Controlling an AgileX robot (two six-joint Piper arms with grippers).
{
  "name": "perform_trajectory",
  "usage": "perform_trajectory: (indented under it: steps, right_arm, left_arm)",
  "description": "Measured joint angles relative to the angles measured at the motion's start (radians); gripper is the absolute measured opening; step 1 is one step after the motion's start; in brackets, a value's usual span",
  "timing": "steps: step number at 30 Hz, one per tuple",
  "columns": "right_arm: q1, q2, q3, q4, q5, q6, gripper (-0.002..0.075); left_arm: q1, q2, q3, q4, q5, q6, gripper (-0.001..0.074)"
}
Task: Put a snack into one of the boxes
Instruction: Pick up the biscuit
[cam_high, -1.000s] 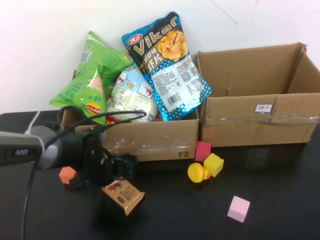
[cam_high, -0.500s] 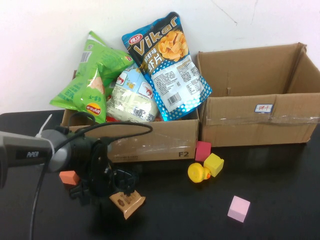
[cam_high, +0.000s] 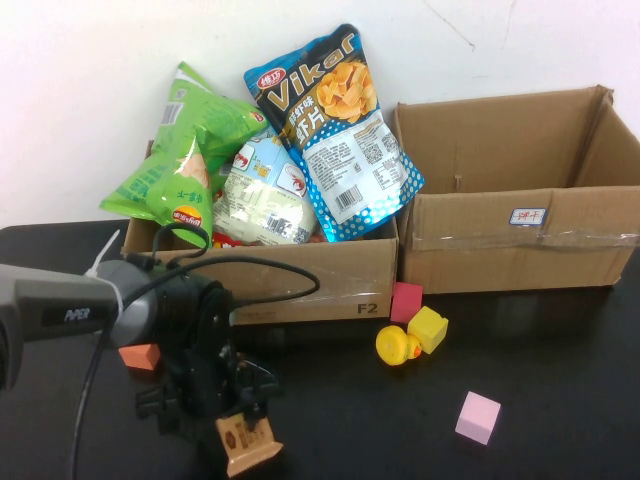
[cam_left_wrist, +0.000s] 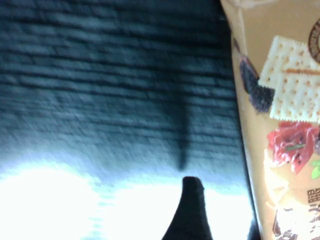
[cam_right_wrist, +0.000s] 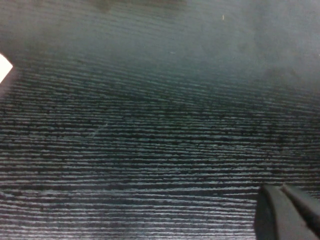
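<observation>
A brown cracker snack packet lies on the black table near its front edge, left of centre. My left gripper points down right over it and hides its upper end. In the left wrist view the packet fills one side, and one dark finger stands apart from its edge with bare table between, so the gripper is open. The left cardboard box holds several snack bags. The right box looks empty. My right gripper is shut over bare table and is outside the high view.
An orange block lies left of my left arm. A yellow duck, a yellow cube and a magenta cube sit in front of the boxes. A pink cube lies at front right.
My left gripper has swung down and moved toward the table's front edge. The brown packet has shifted the same way, staying under the gripper.
</observation>
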Motion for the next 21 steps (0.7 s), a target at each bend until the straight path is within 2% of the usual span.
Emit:
perform_trajectory:
  steps: [10,21]
  right_arm:
    - [0.000,0.000,0.000,0.008,-0.019,0.000,0.0006]
    - [0.000,0.000,0.000,0.016,-0.036,0.000,0.0004]
  left_arm:
    - [-0.009,-0.002,0.004,-0.087,-0.054,-0.004,0.0525]
    - [-0.010,0.038,0.004,-0.092,-0.114,-0.030,0.0524]
